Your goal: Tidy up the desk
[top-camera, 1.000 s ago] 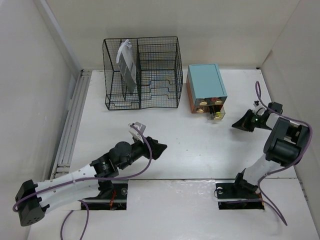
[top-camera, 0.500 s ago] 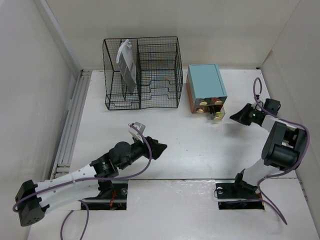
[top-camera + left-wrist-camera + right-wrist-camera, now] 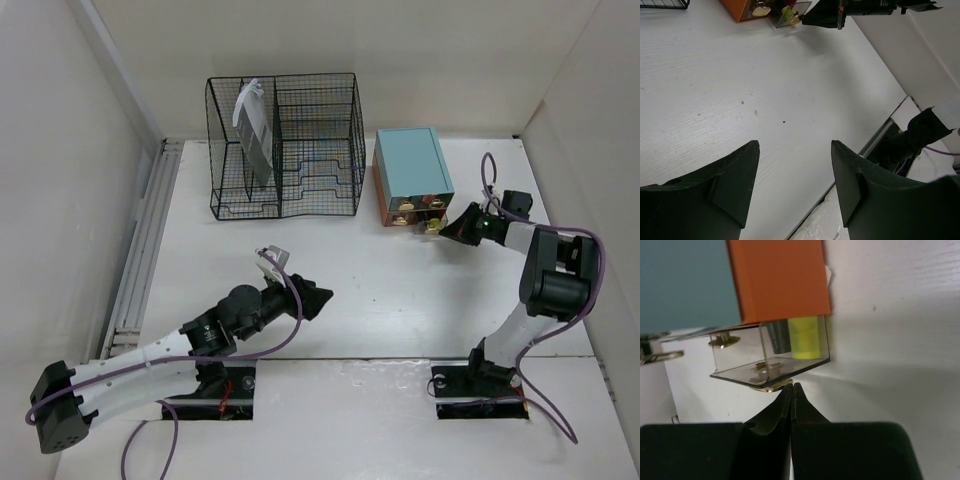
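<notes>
White surface [image 3: 400, 300] ran from the arm bases at the near edge back to the rear wall and carried everything noted here. Black wire-mesh rack [image 3: 300, 150] stood at the far left-centre, with a pale grey flat item [image 3: 252, 135] upright and leaning slightly in its left compartment. Drawer box [image 3: 412, 170], teal on top with orange sides, sat just right of the rack and apart from it. The lower clear drawer [image 3: 770, 352] stood pulled out toward the near side. Through its wall a yellow-green object [image 3: 804, 337] and a dark grey one [image 3: 777, 337] showed side by side. Right claw [image 3: 450, 230] lay low at the front of that drawer, its arm reaching in from the right. In the right wrist view the right claw [image 3: 791, 387] was pinched fully together with no gap, and its tips met the small brass knob [image 3: 772, 386] on the drawer front. It could not be told whether they gripped the knob or only pressed against it. Left claw [image 3: 322, 296] sat near the middle of the surface, well apart from rack and box, pointing right. In its own wrist view the left claw [image 3: 795, 145] was spread wide with nothing between the fingers [image 3: 735, 175], only bare surface beneath.
</notes>
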`<state>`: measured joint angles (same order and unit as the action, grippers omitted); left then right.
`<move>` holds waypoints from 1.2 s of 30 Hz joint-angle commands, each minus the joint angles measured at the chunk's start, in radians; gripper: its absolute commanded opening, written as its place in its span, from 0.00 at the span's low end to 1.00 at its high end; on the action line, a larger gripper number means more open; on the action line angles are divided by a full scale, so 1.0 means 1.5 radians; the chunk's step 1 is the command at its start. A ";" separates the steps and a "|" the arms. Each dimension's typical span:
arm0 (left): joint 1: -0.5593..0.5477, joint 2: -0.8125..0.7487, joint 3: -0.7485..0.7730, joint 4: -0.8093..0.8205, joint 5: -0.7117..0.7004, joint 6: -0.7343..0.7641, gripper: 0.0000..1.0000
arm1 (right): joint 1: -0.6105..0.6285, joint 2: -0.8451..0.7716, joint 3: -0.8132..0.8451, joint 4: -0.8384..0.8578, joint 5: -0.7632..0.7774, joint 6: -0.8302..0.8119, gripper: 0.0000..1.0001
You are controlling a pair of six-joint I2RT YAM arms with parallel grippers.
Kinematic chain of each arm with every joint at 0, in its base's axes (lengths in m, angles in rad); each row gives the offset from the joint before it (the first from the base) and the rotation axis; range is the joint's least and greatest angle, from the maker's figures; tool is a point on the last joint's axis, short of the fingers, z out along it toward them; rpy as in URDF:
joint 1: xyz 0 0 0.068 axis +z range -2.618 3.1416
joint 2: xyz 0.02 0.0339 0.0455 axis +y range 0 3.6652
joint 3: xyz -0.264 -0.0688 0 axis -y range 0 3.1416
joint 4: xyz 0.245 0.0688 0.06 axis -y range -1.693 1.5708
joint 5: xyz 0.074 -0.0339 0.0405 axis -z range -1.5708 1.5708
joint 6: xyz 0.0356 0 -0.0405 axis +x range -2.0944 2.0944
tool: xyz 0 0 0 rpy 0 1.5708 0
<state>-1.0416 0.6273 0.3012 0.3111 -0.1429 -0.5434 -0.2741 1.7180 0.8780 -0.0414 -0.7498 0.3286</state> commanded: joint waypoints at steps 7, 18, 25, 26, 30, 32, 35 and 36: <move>-0.004 0.002 0.000 0.030 -0.010 -0.005 0.56 | 0.064 0.065 0.065 0.134 0.017 0.097 0.00; -0.004 0.002 -0.006 0.030 -0.010 -0.005 0.56 | 0.083 0.069 0.059 0.196 0.070 0.125 0.00; -0.004 0.028 0.015 0.042 0.008 0.002 0.56 | 0.068 -0.052 0.029 0.016 0.035 -0.053 0.00; -0.004 0.028 0.015 0.052 0.014 0.008 0.56 | 0.068 -0.094 0.029 -0.021 0.060 -0.078 0.00; -0.004 0.066 0.015 0.081 0.028 0.015 0.56 | 0.081 -0.190 0.032 -0.087 0.112 -0.155 0.00; -0.004 0.087 0.033 0.087 0.034 0.023 0.57 | 0.095 -0.206 0.080 -0.164 0.118 -0.218 0.02; -0.004 0.096 0.049 0.087 0.040 0.038 0.69 | 0.132 -0.248 0.134 -0.235 0.147 -0.300 0.20; -0.004 0.102 0.059 0.087 0.040 0.046 0.75 | 0.146 -0.283 0.160 -0.241 0.169 -0.316 0.27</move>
<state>-1.0416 0.7776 0.3145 0.3698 -0.1036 -0.5121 -0.1078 1.3708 1.0283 -0.2760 -0.5625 0.0299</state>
